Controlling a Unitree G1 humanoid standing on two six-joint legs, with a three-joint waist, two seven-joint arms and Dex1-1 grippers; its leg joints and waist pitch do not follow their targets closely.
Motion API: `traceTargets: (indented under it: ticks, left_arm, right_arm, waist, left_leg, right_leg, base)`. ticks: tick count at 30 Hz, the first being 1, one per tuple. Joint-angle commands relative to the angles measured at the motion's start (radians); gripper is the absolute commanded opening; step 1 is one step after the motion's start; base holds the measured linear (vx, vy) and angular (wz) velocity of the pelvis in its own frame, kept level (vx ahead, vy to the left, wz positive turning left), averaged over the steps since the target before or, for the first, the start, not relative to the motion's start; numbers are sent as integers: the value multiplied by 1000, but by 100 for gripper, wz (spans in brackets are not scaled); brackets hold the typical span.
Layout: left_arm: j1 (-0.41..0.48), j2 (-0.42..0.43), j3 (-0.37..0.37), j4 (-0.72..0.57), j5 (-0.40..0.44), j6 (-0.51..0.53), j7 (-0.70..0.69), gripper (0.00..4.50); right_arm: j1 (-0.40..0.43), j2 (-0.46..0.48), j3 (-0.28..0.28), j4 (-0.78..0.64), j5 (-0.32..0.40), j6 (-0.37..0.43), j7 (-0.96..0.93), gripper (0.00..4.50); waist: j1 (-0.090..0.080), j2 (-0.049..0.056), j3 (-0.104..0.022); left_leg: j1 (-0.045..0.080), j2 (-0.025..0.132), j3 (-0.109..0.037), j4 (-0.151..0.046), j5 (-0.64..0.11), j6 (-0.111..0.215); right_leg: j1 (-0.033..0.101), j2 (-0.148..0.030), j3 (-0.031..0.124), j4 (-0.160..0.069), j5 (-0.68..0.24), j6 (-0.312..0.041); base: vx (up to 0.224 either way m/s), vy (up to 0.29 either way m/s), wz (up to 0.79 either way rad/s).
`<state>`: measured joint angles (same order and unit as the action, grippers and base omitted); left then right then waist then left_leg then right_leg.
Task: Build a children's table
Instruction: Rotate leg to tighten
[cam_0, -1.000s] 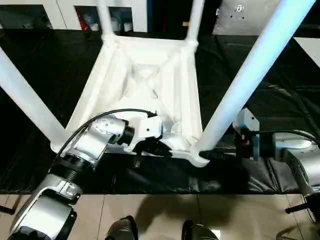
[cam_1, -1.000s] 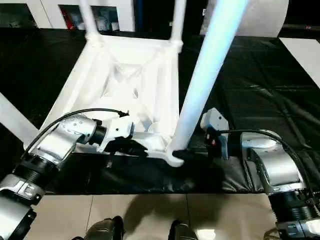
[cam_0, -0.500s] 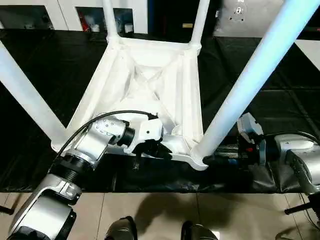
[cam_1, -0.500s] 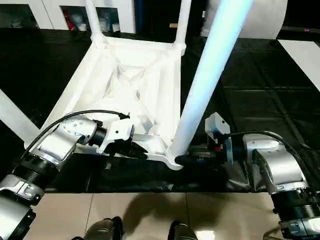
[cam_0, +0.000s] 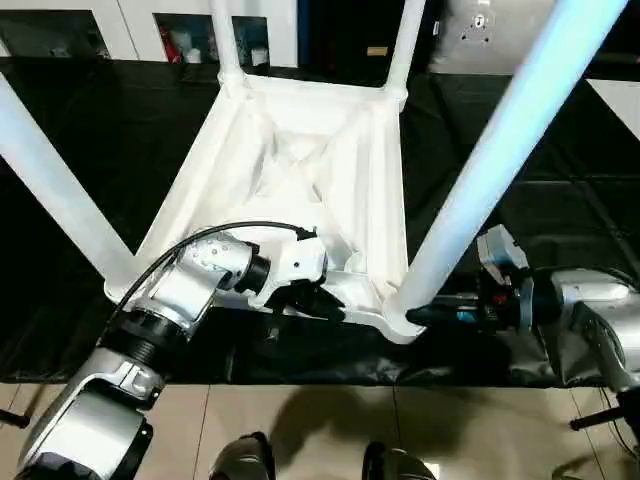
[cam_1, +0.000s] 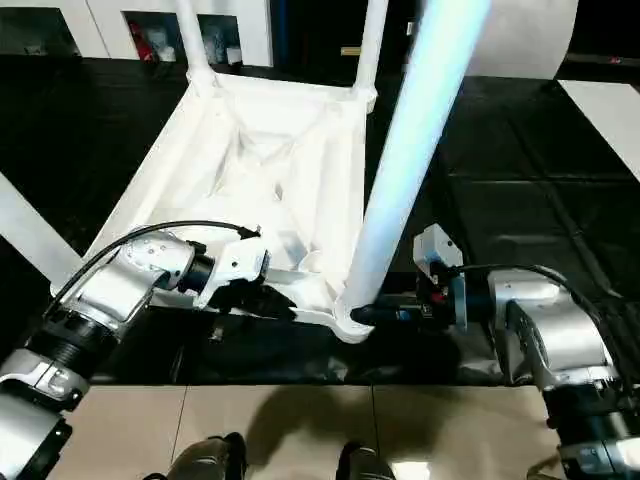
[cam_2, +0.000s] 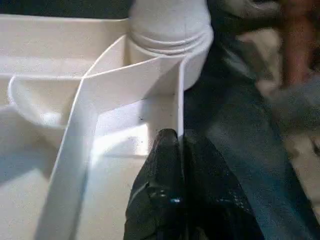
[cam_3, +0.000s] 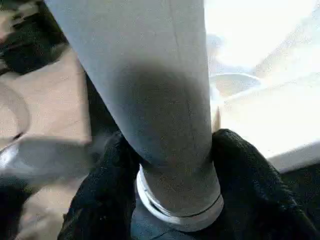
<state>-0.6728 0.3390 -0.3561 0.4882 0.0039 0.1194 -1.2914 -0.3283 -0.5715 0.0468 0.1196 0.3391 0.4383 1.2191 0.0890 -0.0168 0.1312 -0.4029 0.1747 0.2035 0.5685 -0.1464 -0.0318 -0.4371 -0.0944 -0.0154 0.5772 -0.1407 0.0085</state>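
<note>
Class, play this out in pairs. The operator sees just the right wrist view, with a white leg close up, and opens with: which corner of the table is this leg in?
Observer: That leg stands in the near right corner socket of the upturned table top, and the right gripper is at its base.
Operator: Where is the other gripper?
Observer: The left gripper is shut on the table top's near rim.
Operator: How many legs are standing?
Observer: Four. Another near leg is on the left, and there are two far legs.
</note>
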Motion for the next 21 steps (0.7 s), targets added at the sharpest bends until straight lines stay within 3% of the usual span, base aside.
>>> traceTargets:
  ticks: [1,3,4,7,9,10,11,13,14,15,16,18,21]
  left_arm:
    - [-15,-76,1,5,5,64,125,0]
    - [-21,-118,16,12,5,114,199,0]
    - [-31,-154,34,25,3,154,261,0]
    - [-54,-209,55,57,15,190,359,0]
    - [-69,-246,68,78,27,210,424,0]
    - [-76,-262,75,86,31,216,455,0]
    - [-89,-291,85,100,45,223,518,0]
    - [-94,-305,89,105,53,228,546,0]
    - [-95,-309,90,107,54,228,552,0]
    - [-102,-324,92,115,60,229,579,0]
    - [-111,-340,92,123,64,227,604,0]
    - [-115,-349,95,126,63,228,614,0]
    - [-113,-345,90,119,66,218,598,0]
  right_arm:
    - [-17,73,35,-31,-18,52,-128,198]
    - [-43,130,32,-6,-82,74,-271,197]
    - [-63,169,24,7,-105,108,-356,196]
    - [-97,239,4,32,-143,169,-506,193]
    - [-115,297,-11,41,-175,206,-627,193]
    - [-121,322,-20,44,-185,222,-676,193]
    - [-125,375,-36,43,-202,222,-764,193]
    - [-126,401,-44,40,-211,220,-806,193]
    - [-126,408,-46,41,-214,216,-818,226]
    - [-124,435,-49,42,-229,193,-863,226]
    - [-116,463,-39,41,-239,150,-893,260]
    - [-109,477,-31,35,-243,126,-899,262]
    - [-101,488,-39,11,-232,133,-898,304]
  waist:
    - [-7,-17,-68]
    - [-24,-21,-62]
    - [-36,-22,-61]
    - [-56,-21,-58]
    - [-59,-22,-58]
    - [-59,-14,-58]
    - [-62,-17,-61]
    - [-60,-13,-64]
    - [-60,-14,-65]
    - [-58,-10,-63]
    - [-59,-6,-62]
    - [-58,-7,-64]
    - [-54,-4,-63]
  left_leg:
    - [27,47,-20,-68,-283,58]
    - [20,40,-28,-75,-321,14]
    - [24,38,-31,-75,-352,-2]
    - [30,32,-36,-71,-392,1]
    - [28,30,-36,-71,-390,3]
    - [28,30,-40,-74,-392,-5]
    - [28,31,-42,-76,-398,-9]
    - [35,33,-40,-79,-401,-6]
    - [34,34,-39,-81,-396,-3]
    - [32,36,-38,-85,-393,1]
    - [33,37,-36,-87,-400,-1]
    - [34,36,-33,-87,-409,-3]
    - [31,36,-30,-88,-386,13]
  right_leg:
    - [40,-42,20,-70,-418,-202]
    - [41,-44,15,-77,-530,-157]
    - [36,-44,13,-85,-592,-131]
    - [24,-44,12,-104,-672,-93]
    - [25,-43,10,-108,-686,-80]
    - [24,-44,8,-109,-692,-75]
    - [27,-43,5,-109,-683,-69]
    - [23,-41,7,-111,-632,-77]
    - [25,-40,7,-109,-606,-82]
    - [26,-37,9,-107,-558,-93]
    - [24,-35,11,-106,-524,-100]
    - [24,-33,13,-103,-486,-109]
    - [29,-34,17,-98,-423,-123]
  base:
    - [0,0,0]
    - [0,0,0]
    - [0,0,0]
    - [0,0,0]
    - [0,0,0]
    - [0,0,0]
    - [0,0,0]
    - [0,0,0]
    - [0,0,0]
    - [0,0,0]
    - [0,0,0]
    - [0,0,0]
    - [0,0,0]
